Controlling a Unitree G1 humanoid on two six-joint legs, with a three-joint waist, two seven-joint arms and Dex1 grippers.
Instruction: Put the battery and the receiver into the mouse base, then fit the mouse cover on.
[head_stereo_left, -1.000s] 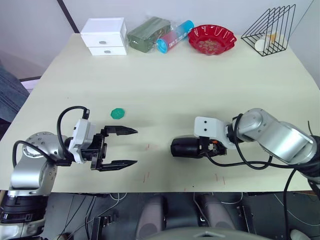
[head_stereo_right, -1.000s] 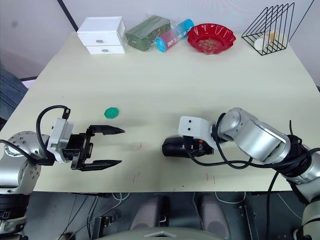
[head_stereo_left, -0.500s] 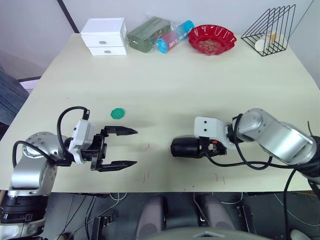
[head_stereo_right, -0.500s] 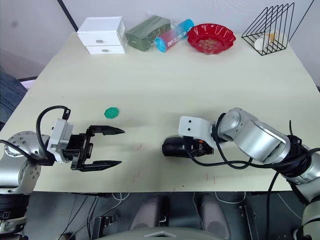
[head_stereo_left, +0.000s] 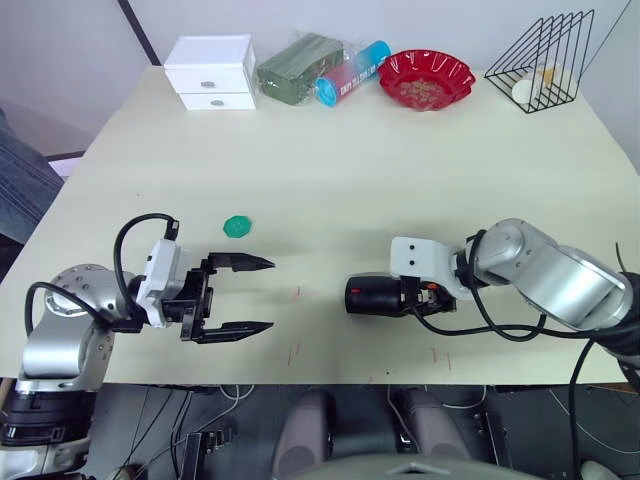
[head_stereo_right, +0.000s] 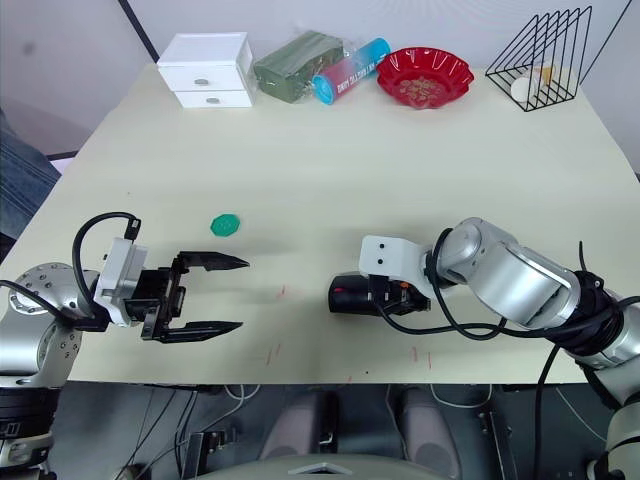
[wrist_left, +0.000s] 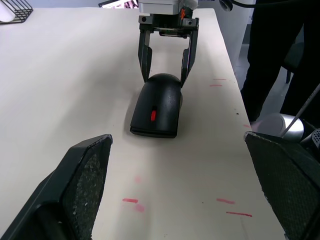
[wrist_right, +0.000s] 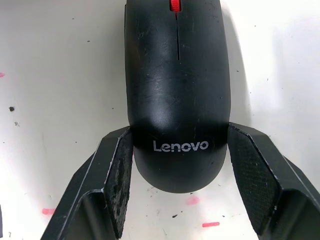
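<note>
1. Bare table (head_stereo_left: 330, 190) lies between the left gripper (head_stereo_left: 258, 294) and the mouse cover (head_stereo_left: 372, 295) at its 3 o'clock.
2. A green disc (head_stereo_left: 236, 227) sits at the left gripper's 12 o'clock.
3. The right gripper (wrist_left: 165, 77) straddles the mouse cover's rear, fingers closed on it, blocking both flanks.
4. Boxes (head_stereo_left: 209, 72), red bowl (head_stereo_left: 425, 78) and wire rack (head_stereo_left: 540, 55) line the far edge.

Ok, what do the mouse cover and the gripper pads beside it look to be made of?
The mouse cover looks like hard moulded plastic, black with a semi-gloss sheen: fine scuffs catch the light and a white logo is printed on it. The right gripper fingers carry dark pads with a grainy, pebbled face, probably rubber or a similar grip coating, though the look alone can't settle that.
</note>
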